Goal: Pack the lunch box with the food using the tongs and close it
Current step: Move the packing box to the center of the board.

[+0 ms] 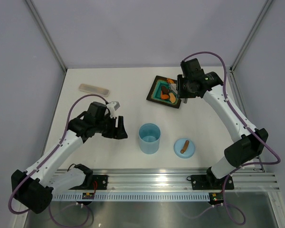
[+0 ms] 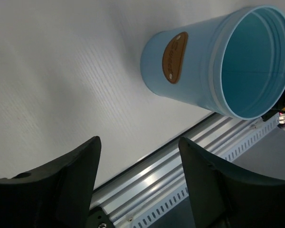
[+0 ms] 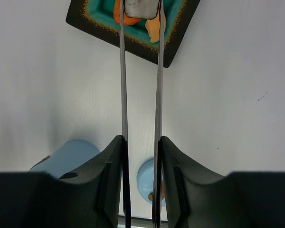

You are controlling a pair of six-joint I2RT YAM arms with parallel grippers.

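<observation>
Lunch box: the lunch box (image 1: 149, 138) stands upright and uncovered near the middle of the counter (image 1: 128, 90). In the left wrist view its inside is seen bare as far as the camera reaches; nothing is judged to be packed yet.
Lid: the lid (image 1: 184, 147) lies flat on the counter at 3 o'clock of the lunch box, just beside it and apart from it, with its brown bar facing up. Closing is not yet done.
Food: the food (image 1: 168, 90), orange and brown pieces, lies on the plate (image 1: 154, 90) at 1 o'clock of the lunch box, well apart from it.
Tongs: the tongs (image 3: 122, 71) are held over the plate, their tips above the orange pieces. Whether a piece is already pinched cannot be told, since the flat tip covers that spot.
Right end effector: the right end effector (image 3: 141, 180) is clamped on both arms of the tongs and presses them partly together.
Left end effector: the left end effector (image 1: 119, 129) hangs at 9 o'clock of the lunch box, near it but not touching, its jaws parted with nothing between them.
Progress: early; every piece is left to be carried over, and then the lid is to be fitted.
Writing: a brown oval patch (image 2: 175, 57) on the lunch box wall bears small lettering that cannot be read. No other brand or label is seen.
</observation>
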